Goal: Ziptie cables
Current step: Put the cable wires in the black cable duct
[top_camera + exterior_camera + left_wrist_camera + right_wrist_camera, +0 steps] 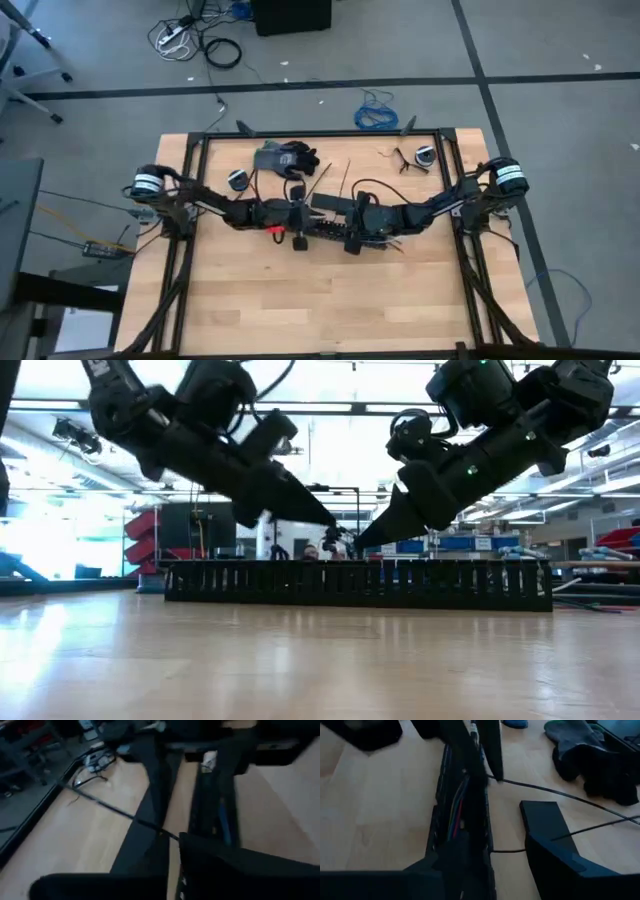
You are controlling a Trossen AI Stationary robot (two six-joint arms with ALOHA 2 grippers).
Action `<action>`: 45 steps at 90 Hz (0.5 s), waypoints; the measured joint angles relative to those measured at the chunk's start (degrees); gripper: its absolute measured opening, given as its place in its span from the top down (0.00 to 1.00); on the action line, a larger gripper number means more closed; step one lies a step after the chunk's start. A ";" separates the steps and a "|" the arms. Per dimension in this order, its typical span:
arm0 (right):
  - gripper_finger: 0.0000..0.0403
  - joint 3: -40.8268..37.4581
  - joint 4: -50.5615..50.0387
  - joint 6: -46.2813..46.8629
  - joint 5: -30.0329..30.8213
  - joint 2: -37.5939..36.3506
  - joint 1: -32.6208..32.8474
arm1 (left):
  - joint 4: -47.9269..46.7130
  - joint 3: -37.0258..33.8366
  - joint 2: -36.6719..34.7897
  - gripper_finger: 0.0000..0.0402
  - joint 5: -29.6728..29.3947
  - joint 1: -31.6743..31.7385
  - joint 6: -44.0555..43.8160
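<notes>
Bright ceiling glare backlights the low view; both wrist views blur.

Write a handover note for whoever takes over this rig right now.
Left gripper: mid-table, facing the right one.
Right gripper: open, over the black duct.
Cables: lying along the inside of the duct.
Done: no tie visible around them.
Left: probably the whole tying job; thin black ties run out from the side of the duct.

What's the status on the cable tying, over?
Left gripper and right gripper meet mid-table over the slotted black duct. Cables lie inside it. Glove behind, clear.
</notes>
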 joint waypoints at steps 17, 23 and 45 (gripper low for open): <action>0.52 0.00 0.02 1.44 -1.35 0.00 0.00 | -7.72 0.00 -1.90 0.68 -0.31 0.24 1.15; 0.53 0.00 0.02 1.86 -1.11 0.00 0.04 | -8.02 0.00 -1.37 0.63 -1.26 0.61 1.09; 0.54 0.00 -0.05 1.84 2.15 0.00 0.11 | -7.51 0.55 -1.06 0.59 -3.90 1.10 -3.87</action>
